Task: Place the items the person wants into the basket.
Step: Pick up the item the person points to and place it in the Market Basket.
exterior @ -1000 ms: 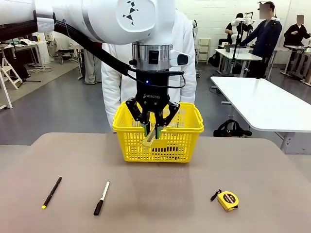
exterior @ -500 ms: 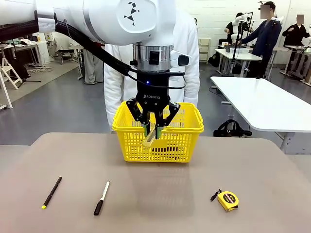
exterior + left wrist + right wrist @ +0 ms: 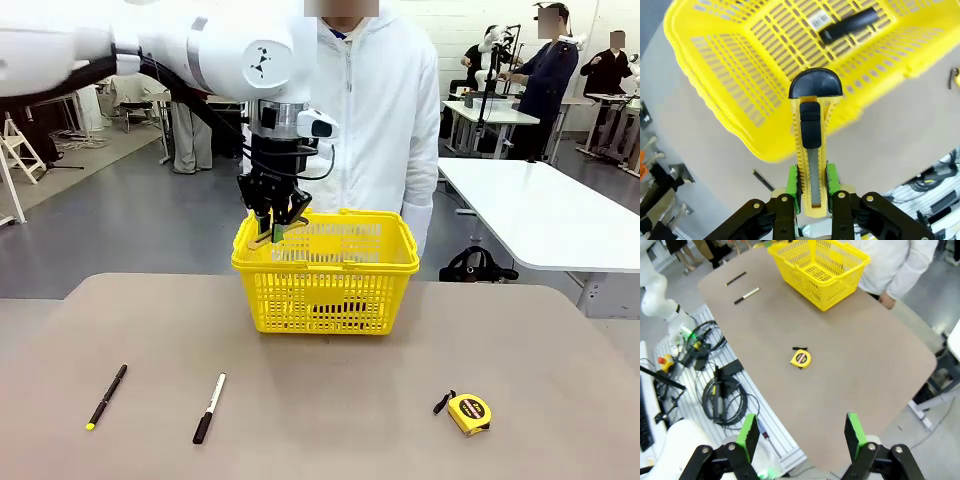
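Nearest, the right gripper point(image 3: 801, 432) hangs wide open and empty, high over the table point(image 3: 855, 345). The pen point(image 3: 106, 396) lies untouched by the table's near left edge. Farther back, the left gripper point(image 3: 272, 230) has swung from before the basket point(image 3: 330, 300) to above its left rim, clamped on the knife point(image 3: 812, 160), black end toward the basket. A drop looks close.

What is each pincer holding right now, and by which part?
The left pincer grips the box-cutter knife by its yellow body, at the end opposite its black one. The right pincer stands open, holding nothing.
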Available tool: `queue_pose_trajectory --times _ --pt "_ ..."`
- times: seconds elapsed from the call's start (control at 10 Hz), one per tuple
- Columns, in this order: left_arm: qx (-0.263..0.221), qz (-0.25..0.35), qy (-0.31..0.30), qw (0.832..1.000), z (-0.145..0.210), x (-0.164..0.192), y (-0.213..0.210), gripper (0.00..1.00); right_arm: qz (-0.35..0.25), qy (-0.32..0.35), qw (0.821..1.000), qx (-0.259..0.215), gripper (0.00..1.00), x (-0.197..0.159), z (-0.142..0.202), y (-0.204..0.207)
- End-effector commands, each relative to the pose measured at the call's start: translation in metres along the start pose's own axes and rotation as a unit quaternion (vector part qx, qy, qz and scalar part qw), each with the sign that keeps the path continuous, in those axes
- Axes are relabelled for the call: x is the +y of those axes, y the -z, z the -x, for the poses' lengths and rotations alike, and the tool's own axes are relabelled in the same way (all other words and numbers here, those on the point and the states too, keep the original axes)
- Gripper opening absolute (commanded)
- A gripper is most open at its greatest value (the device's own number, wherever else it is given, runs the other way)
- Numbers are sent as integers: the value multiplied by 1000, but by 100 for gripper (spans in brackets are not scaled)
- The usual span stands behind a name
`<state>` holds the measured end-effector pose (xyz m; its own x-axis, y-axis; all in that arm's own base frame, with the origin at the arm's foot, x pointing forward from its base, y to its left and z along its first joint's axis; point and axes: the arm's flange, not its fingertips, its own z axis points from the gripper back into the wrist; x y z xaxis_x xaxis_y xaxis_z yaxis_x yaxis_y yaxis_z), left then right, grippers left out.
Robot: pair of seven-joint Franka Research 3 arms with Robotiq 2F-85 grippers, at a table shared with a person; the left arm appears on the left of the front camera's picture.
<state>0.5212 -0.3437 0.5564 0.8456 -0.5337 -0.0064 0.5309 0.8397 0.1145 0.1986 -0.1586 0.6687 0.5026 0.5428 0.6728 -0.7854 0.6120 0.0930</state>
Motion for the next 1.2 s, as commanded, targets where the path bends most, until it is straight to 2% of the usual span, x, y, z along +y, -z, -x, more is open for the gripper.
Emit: queue_pose_trajectory --times 0.0,0.3,1.0,1.1 --pt "0 -2 -12 1000 -39 18 3 26 -12 -7 1000 -9 89 0 -1 0" --pt "21 19 -24 999 -59 30 26 26 -12 -7 1000 -9 89 0 -1 0" --pt "12 14 -22 1000 -54 34 41 26 -12 -7 1000 -9 89 0 -1 0" --pt "-1 24 21 999 -61 38 46 26 -12 -7 1000 -9 89 0 -1 0"
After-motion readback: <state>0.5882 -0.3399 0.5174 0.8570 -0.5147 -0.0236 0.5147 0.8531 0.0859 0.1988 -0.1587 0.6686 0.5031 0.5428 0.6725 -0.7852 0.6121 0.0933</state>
